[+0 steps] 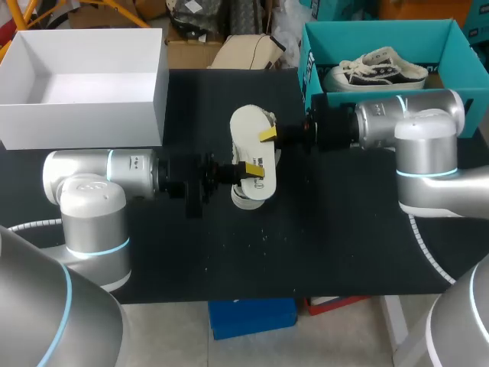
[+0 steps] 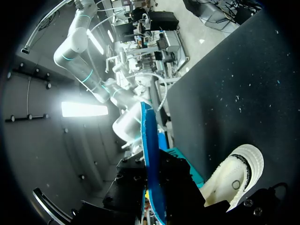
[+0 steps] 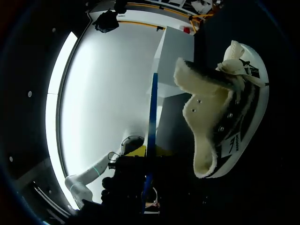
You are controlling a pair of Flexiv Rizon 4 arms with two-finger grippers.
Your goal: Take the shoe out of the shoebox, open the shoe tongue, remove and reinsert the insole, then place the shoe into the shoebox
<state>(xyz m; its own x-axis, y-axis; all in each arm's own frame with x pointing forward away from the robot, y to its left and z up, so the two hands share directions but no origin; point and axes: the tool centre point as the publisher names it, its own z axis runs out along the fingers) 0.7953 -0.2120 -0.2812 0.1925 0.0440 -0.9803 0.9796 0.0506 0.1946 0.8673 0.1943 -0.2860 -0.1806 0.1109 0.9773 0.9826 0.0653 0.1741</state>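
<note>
The fleece-lined shoe (image 1: 254,157) stands upright mid-surface (image 1: 344,229), apart from the teal shoebox (image 1: 374,34) at the far right corner. The left end effector (image 1: 250,170) and the right end effector (image 1: 267,135) hold the insole above it.

A: What blocks the left hand (image 1: 248,170)?
B: The insole (image 1: 252,122), between its fingers; the right hand (image 1: 267,135) sits just across the insole.
A: And open room?
B: Bare counter (image 1: 344,245) on the near side of both hands. 2 boxes stand beyond: white box (image 1: 84,122) well off the left hand, teal shoebox (image 1: 374,37) near the right hand.
</note>
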